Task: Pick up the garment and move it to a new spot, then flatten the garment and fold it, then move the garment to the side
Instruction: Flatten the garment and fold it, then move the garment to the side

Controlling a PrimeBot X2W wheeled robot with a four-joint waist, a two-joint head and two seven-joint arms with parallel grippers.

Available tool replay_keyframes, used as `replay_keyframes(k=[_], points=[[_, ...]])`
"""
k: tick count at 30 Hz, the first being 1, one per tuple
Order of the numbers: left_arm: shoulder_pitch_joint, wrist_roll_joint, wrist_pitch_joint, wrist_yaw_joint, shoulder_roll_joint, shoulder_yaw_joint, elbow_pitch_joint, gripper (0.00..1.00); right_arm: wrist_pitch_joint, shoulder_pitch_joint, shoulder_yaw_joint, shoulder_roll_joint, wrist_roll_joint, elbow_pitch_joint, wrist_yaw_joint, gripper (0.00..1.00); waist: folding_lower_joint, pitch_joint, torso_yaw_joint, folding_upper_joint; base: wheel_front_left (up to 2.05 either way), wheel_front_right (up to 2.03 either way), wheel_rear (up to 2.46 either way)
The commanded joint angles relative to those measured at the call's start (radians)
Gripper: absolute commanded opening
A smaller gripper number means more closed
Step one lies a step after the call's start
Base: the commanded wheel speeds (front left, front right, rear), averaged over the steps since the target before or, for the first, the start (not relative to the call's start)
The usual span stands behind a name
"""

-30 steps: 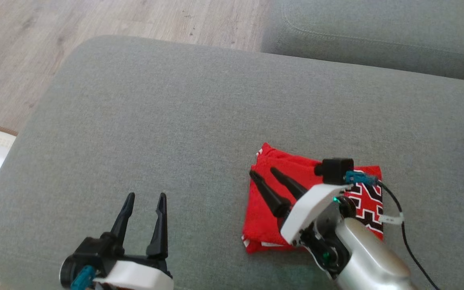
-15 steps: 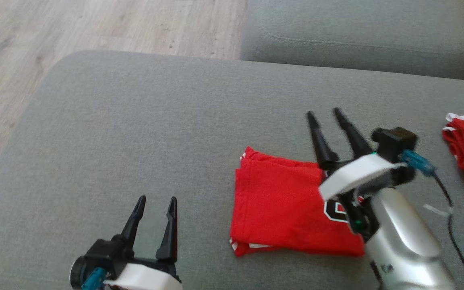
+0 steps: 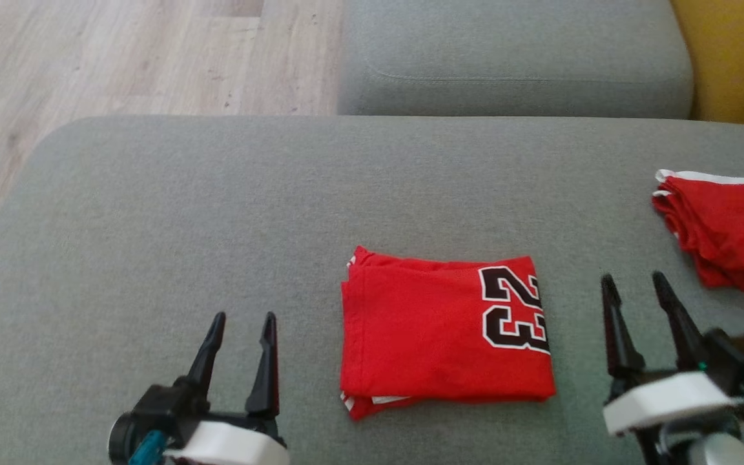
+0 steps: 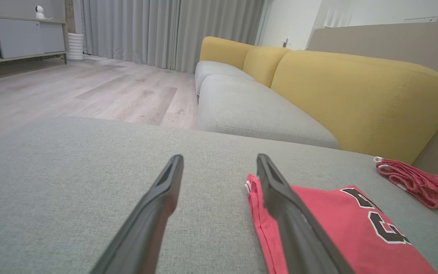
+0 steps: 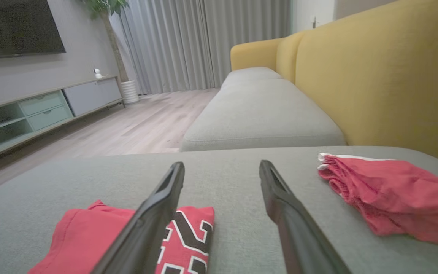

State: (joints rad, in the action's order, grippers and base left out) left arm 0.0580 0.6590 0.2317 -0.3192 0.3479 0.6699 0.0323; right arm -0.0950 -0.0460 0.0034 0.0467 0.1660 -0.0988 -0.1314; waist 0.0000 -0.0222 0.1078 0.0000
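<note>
Nearest us, at the lower left of the head view, our left gripper hovers over the bare grey cushion, its jaws spread wide with nothing between them. At the lower right our right gripper is just as wide apart and just as empty, also above the cushion.

Between the 2 grippers lies the jersey, red and folded into a flat rectangle on the cushion, apart from both grippers. Stacked layers show along its left edge and at its near left corner, where a little white trim peeks out. A black 23 outlined in white sits on its right part, turned sideways.

Farther off to the right, near the cushion's edge, we see a second red cloth bunched up, white trim along its far side, well apart from the jersey.

Beyond the cushion stands a grey seat, with a yellow backrest at its right and pale wood floor at its left
</note>
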Motion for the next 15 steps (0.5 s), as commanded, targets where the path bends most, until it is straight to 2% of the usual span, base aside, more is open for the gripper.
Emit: replay_keyframes(k=[1, 8, 15], points=[[0.014, 0.005, 0.017, -0.007, 0.006, -0.058, -0.018, 1.00, 0.003, -0.008, 0.004, 0.004, -0.004, 0.068, 0.001, 1.00, 0.0000, -0.007, -0.014, 0.0000, 0.00, 0.00, 0.00], [-0.031, 0.008, 0.025, -0.002, 0.011, -0.084, -0.011, 1.00, 0.002, -0.087, -0.027, 0.004, 0.009, 0.127, 0.001, 1.00, 0.0000, -0.018, -0.024, 0.0000, 0.00, 0.00, 0.00], [-0.054, 0.004, 0.027, -0.004, 0.012, -0.104, -0.012, 1.00, 0.006, -0.098, -0.029, 0.004, 0.005, 0.120, 0.001, 1.00, 0.0000, -0.020, -0.018, 0.0000, 0.00, 0.00, 0.00]])
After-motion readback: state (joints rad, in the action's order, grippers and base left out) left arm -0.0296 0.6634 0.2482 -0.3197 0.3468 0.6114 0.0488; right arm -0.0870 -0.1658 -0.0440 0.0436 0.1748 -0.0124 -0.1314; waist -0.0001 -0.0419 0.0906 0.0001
